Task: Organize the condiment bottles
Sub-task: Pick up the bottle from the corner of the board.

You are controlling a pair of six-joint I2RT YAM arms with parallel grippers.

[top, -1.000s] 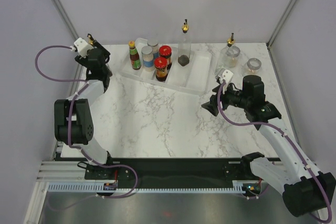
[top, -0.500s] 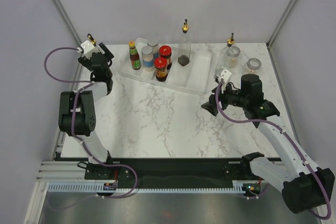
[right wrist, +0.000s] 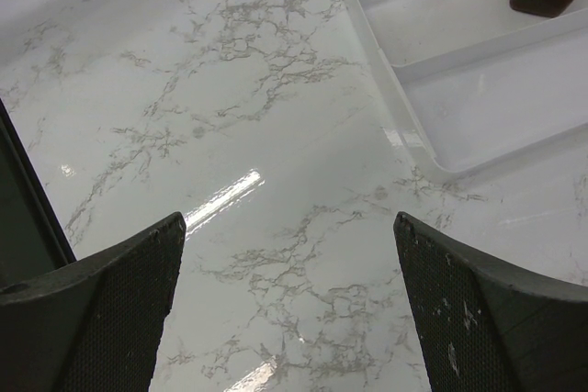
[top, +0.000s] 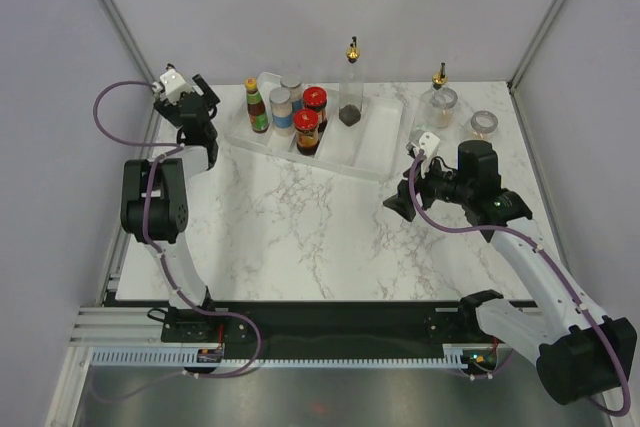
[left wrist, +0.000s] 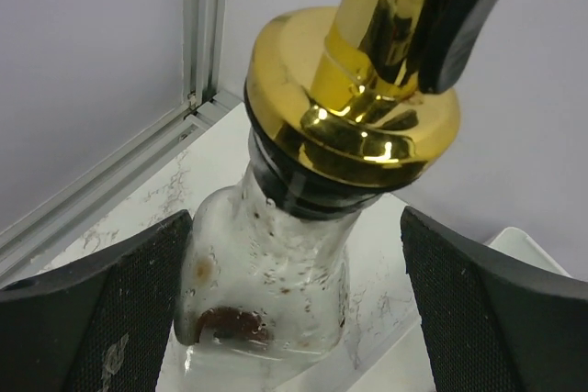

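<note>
My left gripper [top: 195, 99] is at the table's far left corner, open, its jaws either side of a clear glass cruet [left wrist: 276, 263] with a gold spout [left wrist: 354, 98]. The left pad is at the glass and the right pad stands apart. That cruet is almost hidden in the top view. The white tray [top: 375, 147] holds an orange-capped sauce bottle [top: 258, 107], silver-lidded jars [top: 281, 107], two red-lidded jars [top: 307, 130] and a tall cruet [top: 351, 87]. Another cruet [top: 438, 97] and a silver-lidded jar [top: 483, 124] stand at the back right. My right gripper [top: 400, 202] is open and empty over bare marble [right wrist: 285, 227].
The tray's rightmost compartment holds nothing and lies just ahead of my right gripper. Grey walls and a metal frame post [left wrist: 197, 34] close in the far left corner behind the cruet.
My left gripper has swung right and closed in around the corner cruet, whose gold spout now barely shows in the top view. The right arm has barely moved.
</note>
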